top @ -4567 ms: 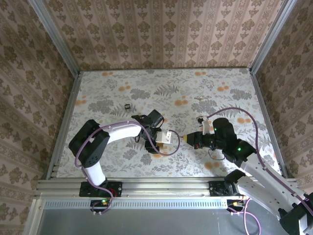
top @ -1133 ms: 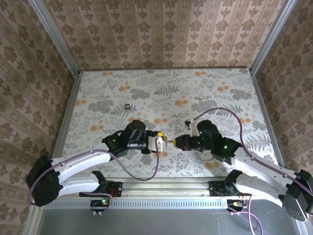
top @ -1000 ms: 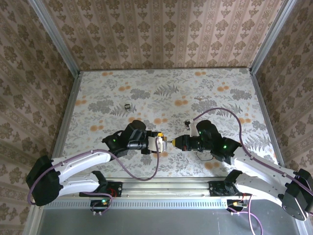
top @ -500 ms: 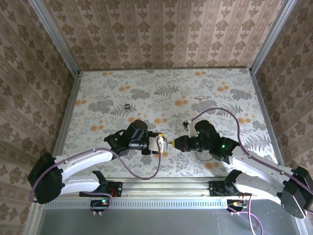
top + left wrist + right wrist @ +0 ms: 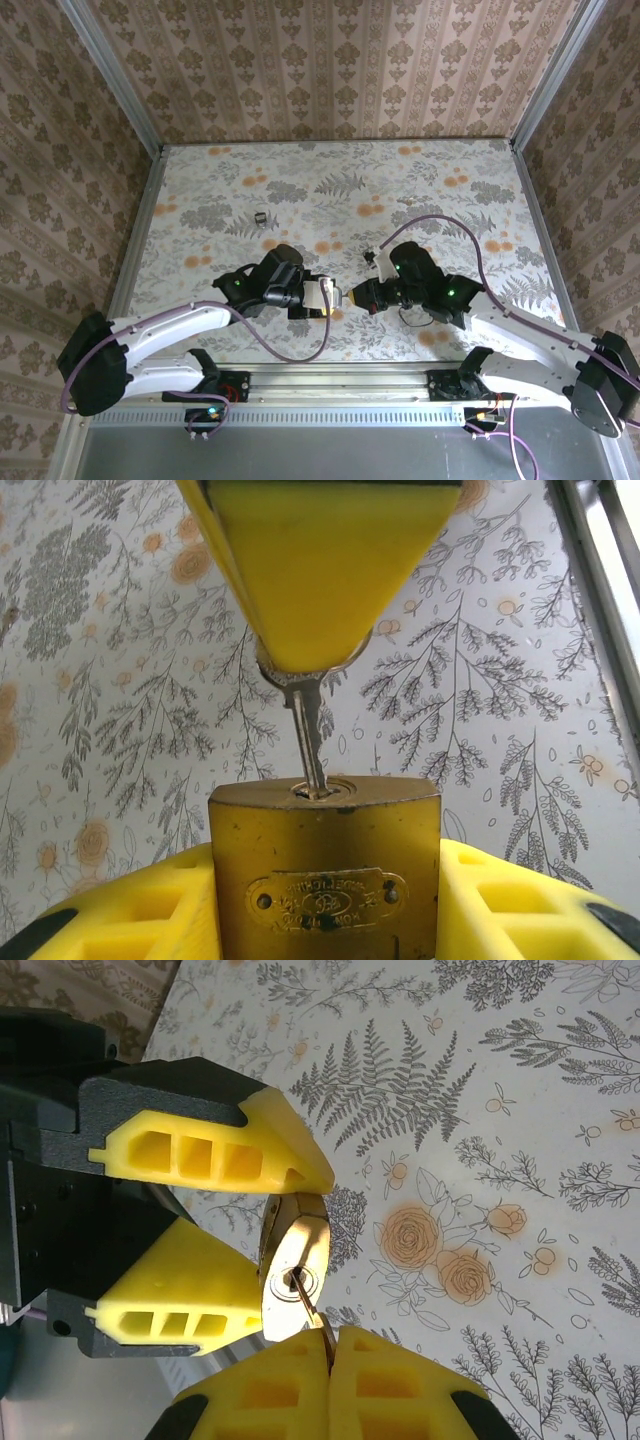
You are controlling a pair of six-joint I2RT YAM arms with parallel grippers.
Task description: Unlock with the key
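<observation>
A brass padlock (image 5: pixel 325 870) sits upright between the yellow fingers (image 5: pixel 520 900) of my left gripper (image 5: pixel 325 880), which is shut on its body. The thin silver key (image 5: pixel 308 735) points down into the keyhole on the padlock's end, with its blade partly in. My right gripper (image 5: pixel 330 1360) is shut on the key's head; the key (image 5: pixel 318 1322) slants down into the padlock (image 5: pixel 295 1270). In the top view the left gripper (image 5: pixel 322 296) and the right gripper (image 5: pixel 360 295) meet tip to tip above the table's near middle.
A small dark object (image 5: pixel 260 219) lies on the floral table (image 5: pixel 330 190) at the back left, and a small pale bit (image 5: pixel 407 201) lies at the back right. Metal rails and papered walls close in the table. Purple cables loop beside both arms.
My right gripper has edged left toward the padlock, closing the gap between the two grippers, and its wrist has turned a little. The left gripper has closed on the padlock and risen.
</observation>
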